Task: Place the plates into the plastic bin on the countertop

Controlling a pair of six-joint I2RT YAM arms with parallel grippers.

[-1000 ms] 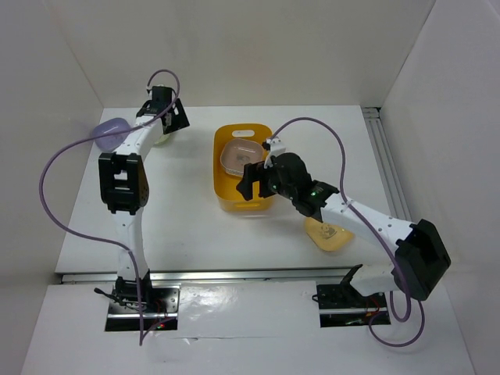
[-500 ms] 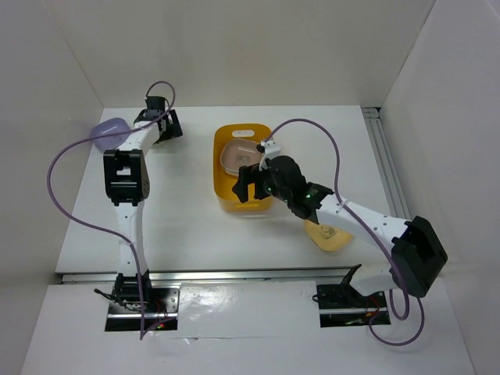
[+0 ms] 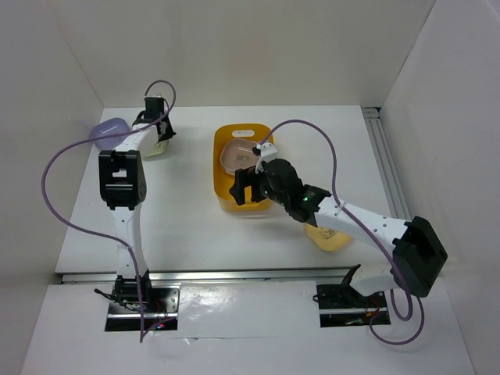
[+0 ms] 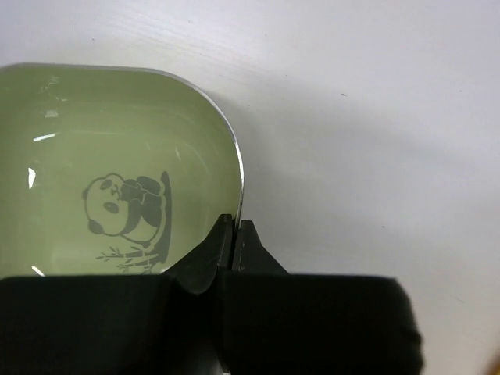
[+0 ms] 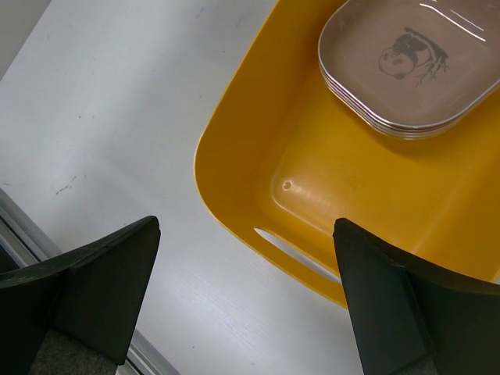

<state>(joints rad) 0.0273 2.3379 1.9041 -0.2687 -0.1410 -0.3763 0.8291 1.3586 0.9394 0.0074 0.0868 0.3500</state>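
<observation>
The green plate (image 4: 117,156) with a panda motif lies on the white countertop (image 3: 180,211) at the far left. My left gripper (image 4: 236,228) is shut on its right rim, one finger inside the dish and one outside. From above, that gripper (image 3: 158,133) sits over the green plate (image 3: 161,146). The yellow plastic bin (image 3: 226,187) holds a stack of plates (image 5: 406,70) with a brown one on top. My right gripper (image 5: 244,234) hangs open and holds nothing above the bin's near left corner (image 5: 234,195).
A lilac plate (image 3: 108,131) rests against the left wall, just left of my left arm. A pale yellow plate (image 3: 328,236) lies partly under my right arm's forearm. White walls close in the left, back and right sides.
My left gripper came down and shut on the green plate's rim. My right gripper, still open, barely moved, staying over the bin's near left corner.
</observation>
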